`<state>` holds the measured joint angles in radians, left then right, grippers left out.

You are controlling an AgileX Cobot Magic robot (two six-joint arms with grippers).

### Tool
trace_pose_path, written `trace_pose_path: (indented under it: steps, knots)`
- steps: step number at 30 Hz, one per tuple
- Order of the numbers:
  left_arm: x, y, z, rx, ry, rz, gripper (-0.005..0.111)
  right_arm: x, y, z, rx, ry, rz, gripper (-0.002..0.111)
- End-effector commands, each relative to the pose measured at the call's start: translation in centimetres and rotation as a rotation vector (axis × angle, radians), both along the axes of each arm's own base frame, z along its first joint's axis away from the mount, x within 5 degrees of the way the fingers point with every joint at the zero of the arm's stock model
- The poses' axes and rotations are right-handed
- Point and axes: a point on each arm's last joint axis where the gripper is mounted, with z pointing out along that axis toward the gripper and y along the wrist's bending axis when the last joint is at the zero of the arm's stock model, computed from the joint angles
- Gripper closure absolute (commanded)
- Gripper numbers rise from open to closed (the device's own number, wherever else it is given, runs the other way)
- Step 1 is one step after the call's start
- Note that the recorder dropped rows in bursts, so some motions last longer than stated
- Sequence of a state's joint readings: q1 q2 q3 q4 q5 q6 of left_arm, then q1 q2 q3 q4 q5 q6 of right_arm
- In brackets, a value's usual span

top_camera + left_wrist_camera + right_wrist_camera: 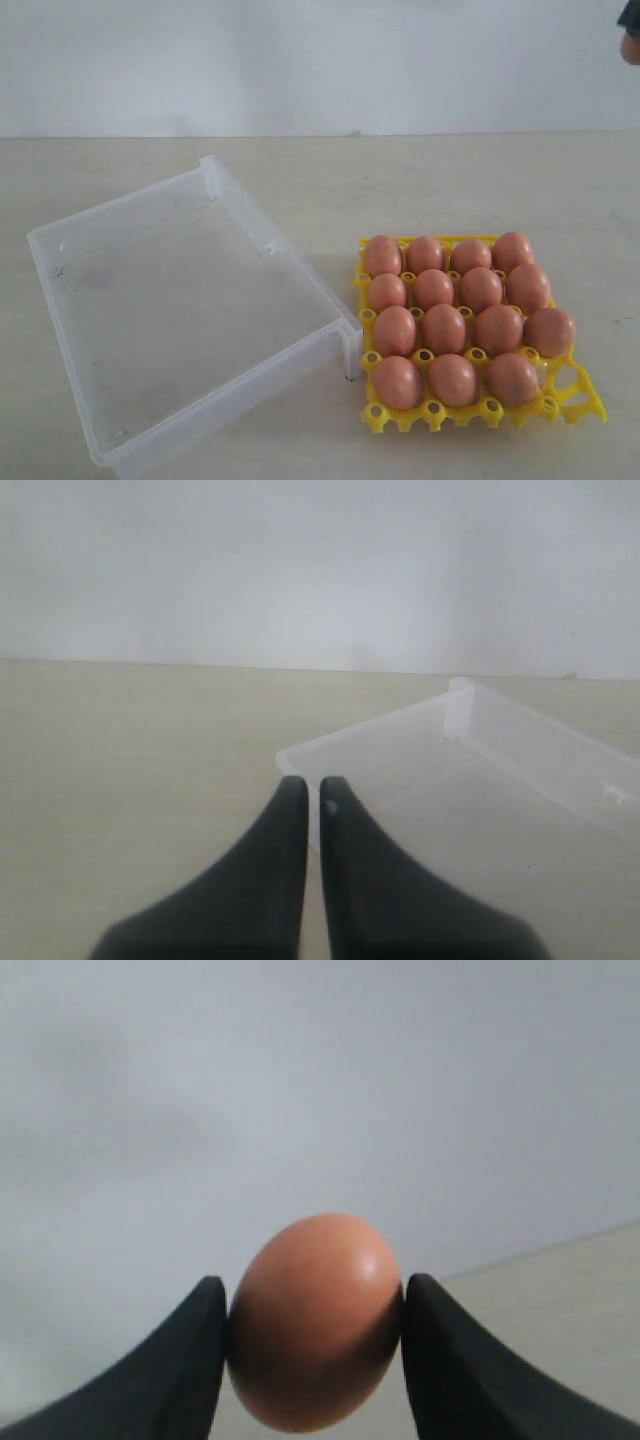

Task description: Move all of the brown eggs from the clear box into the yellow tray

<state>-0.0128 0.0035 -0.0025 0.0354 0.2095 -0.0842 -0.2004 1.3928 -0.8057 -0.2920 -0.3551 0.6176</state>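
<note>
**A:** How many brown eggs (pixel 443 329) are in?

**B:** Fifteen sit in the yellow tray (pixel 585 412). Only its corner cell (pixel 566 384) is vacant, and the clear box (pixel 60 262) beside it holds none.

**A:** And the last egg (pixel 315 1360)?

**B:** It's clamped in the right gripper (pixel 313 1282), up in the air away from the tray. The left gripper (pixel 312 785) is pressed together with nothing in it. I'd judge one placement is left.

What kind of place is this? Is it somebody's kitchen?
Probably not a kitchen; more likely a robot test bench. There's a bare pale table, a plain white wall, and a yellow tray of brown eggs beside a clear box, while black robot jaws grip one egg.
</note>
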Motion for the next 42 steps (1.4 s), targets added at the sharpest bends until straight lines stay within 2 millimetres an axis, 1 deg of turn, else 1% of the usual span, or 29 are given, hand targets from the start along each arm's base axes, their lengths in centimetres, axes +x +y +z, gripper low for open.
trace_pose_path:
  steps: [1, 3, 4, 5, 6, 7, 9, 12, 13, 14, 17, 19, 22, 24, 26, 28, 31, 34, 37, 38, 39, 40, 42]
  knots:
    - [0.0, 0.0, 0.0, 0.0, -0.005, 0.002, 0.103, 1.2, 2.9, 2.1, 0.178, -0.222, 0.341, 0.108]
    - [0.0, 0.0, 0.0, 0.0, -0.005, 0.002, 0.103, 0.6, 5.3, 2.7, 0.171, -0.268, 0.645, 0.108]
    - [0.0, 0.0, 0.0, 0.0, -0.005, 0.002, 0.103, 0.2, 6.0, 2.5, 0.135, -0.256, 0.755, 0.108]
    - [0.0, 0.0, 0.0, 0.0, -0.005, 0.002, 0.103, -0.4, 6.8, 2.0, 0.072, -0.206, 0.87, 0.108]
    - [0.0, 0.0, 0.0, 0.0, -0.005, 0.002, 0.103, -0.7, 7.2, 1.2, 0.029, -0.134, 0.932, 0.108]
    - [0.0, 0.0, 0.0, 0.0, -0.003, 0.002, 0.103, -0.9, 7.3, 0.6, 0.007, -0.075, 0.948, 0.108]
    - [0.0, 0.0, 0.0, 0.0, -0.003, 0.002, 0.103, -1.7, 7.4, -1.3, -0.086, 0.073, 1.028, 0.108]
    - [0.0, 0.0, 0.0, 0.0, -0.003, 0.002, 0.103, -3.2, 6.5, -3.1, -0.088, 0.181, 1.096, 0.108]
    - [0.0, 0.0, 0.0, 0.0, -0.003, 0.002, 0.103, -3.8, 6.0, -3.6, -0.07, 0.199, 1.111, 0.108]
    - [0.0, 0.0, 0.0, 0.0, -0.003, 0.002, 0.103, -4.3, 5.0, -4.0, -0.029, 0.202, 1.098, 0.108]
    - [0.0, 0.0, 0.0, 0.0, -0.003, 0.002, 0.103, -5.2, 2.3, -4.9, 0.025, 0.155, 0.966, 0.108]
    - [0.0, 0.0, 0.0, 0.0, -0.003, 0.002, 0.103, -5.8, 1.4, -5.7, 0.015, 0.154, 0.931, 0.108]
    - [0.0, 0.0, 0.0, 0.0, -0.003, 0.002, 0.103, -7.0, 1.7, -7.1, -0.108, 0.183, 1.008, 0.108]
    - [0.0, 0.0, 0.0, 0.0, -0.003, 0.002, 0.103, -7.3, 1.9, -8.0, -0.154, 0.197, 1.005, 0.108]
    - [0.0, 0.0, 0.0, 0.0, -0.003, 0.002, 0.103, -7.7, 2.0, -8.7, -0.238, 0.191, 1.01, 0.108]
    - [0.0, 0.0, 0.0, 0.0, -0.003, 0.002, 0.103, -7.7, 1.8, -9.0, -0.318, 0.19, 1.003, 0.108]
    - [0.0, 0.0, 0.0, 0.0, -0.003, 0.002, 0.103, -7.4, 1.1, -9.4, -0.361, 0.242, 0.941, 0.108]
    - [0.0, 0.0, 0.0, 0.0, -0.003, 0.002, 0.103, -7.6, 0.3, -9.3, -0.348, 0.238, 0.912, 0.108]
    - [0.0, 0.0, 0.0, 0.0, -0.003, 0.002, 0.103, -8.3, -0.2, -8.9, -0.299, 0.183, 0.927, 0.108]
    - [0.0, 0.0, 0.0, 0.0, -0.003, 0.002, 0.103, -8.7, -0.2, -8.9, -0.292, 0.161, 0.942, 0.108]
    - [0.0, 0.0, 0.0, 0.0, -0.003, 0.002, 0.103, -9.3, 0.2, -9.2, -0.307, 0.122, 0.982, 0.108]
    - [0.0, 0.0, 0.0, 0.0, -0.003, 0.002, 0.103, -9.6, 0.5, -9.5, -0.309, 0.122, 0.99, 0.108]
    - [0.0, 0.0, 0.0, 0.0, -0.003, 0.002, 0.103, -10.9, 1.4, -10.9, -0.27, 0.145, 1.007, 0.108]
